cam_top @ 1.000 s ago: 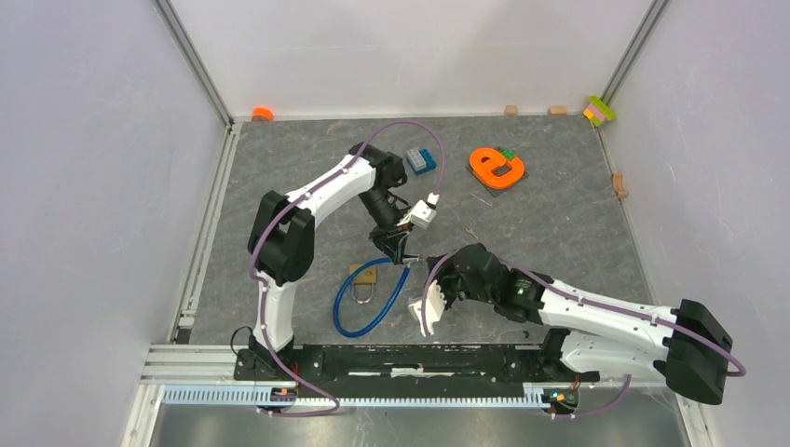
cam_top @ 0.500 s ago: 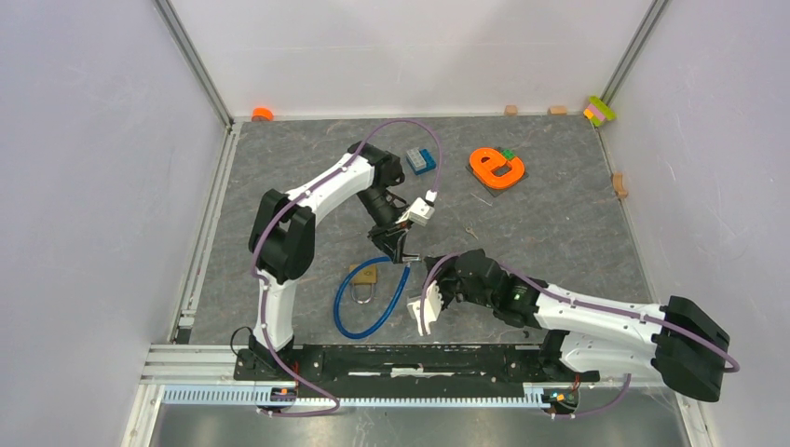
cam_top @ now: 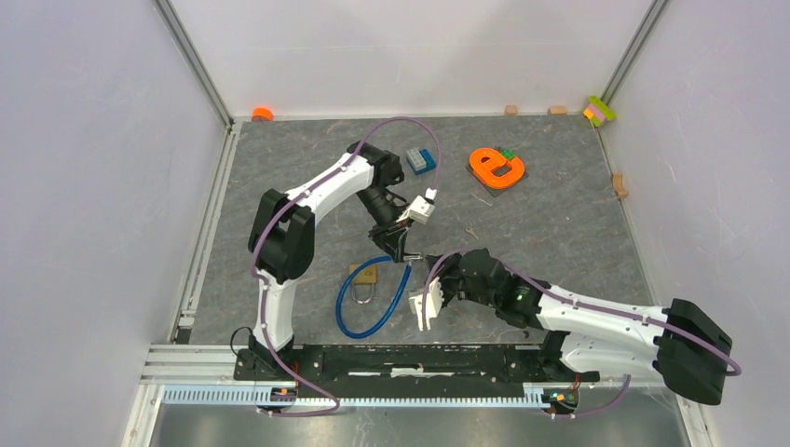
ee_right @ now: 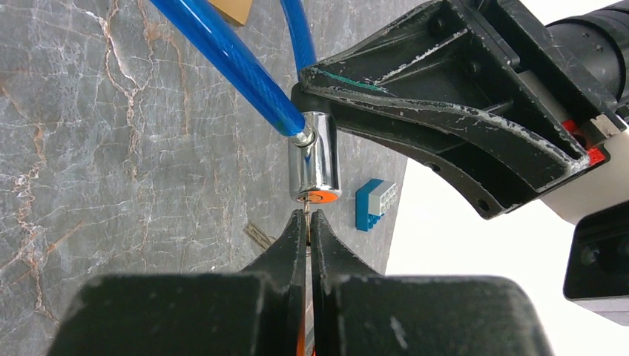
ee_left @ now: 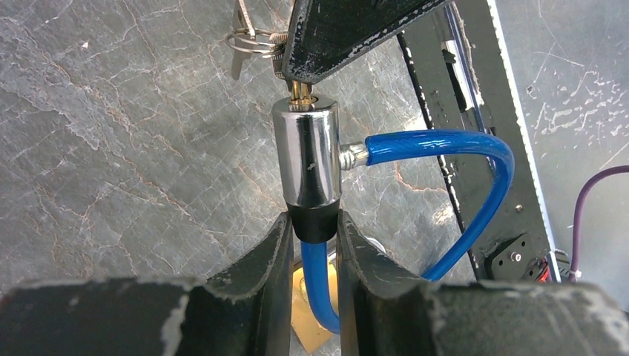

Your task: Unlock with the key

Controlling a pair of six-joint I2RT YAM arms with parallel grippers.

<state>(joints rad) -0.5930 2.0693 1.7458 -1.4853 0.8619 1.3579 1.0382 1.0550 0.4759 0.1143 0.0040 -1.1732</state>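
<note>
A blue cable lock (cam_top: 368, 312) loops over the grey table. My left gripper (ee_left: 311, 226) is shut on the black collar at the base of its chrome cylinder (ee_left: 305, 159) and holds it off the table. The key (ee_right: 306, 210) is pinched in my shut right gripper (ee_right: 308, 219). Its tip sits in the orange keyhole face of the cylinder (ee_right: 314, 165). In the left wrist view the key (ee_left: 299, 90) enters the cylinder's top, with its ring (ee_left: 248, 41) hanging beside it. From above, the two grippers meet at the cylinder (cam_top: 410, 258).
A brass padlock (cam_top: 365, 276) lies under the cable loop. A blue brick block (cam_top: 421, 160) and an orange letter piece (cam_top: 497, 168) lie farther back. Small blocks line the far and right edges. The arms' base rail (cam_top: 419, 358) runs along the near edge.
My right wrist has edged slightly toward the cylinder. The left arm and the lock have stayed put.
</note>
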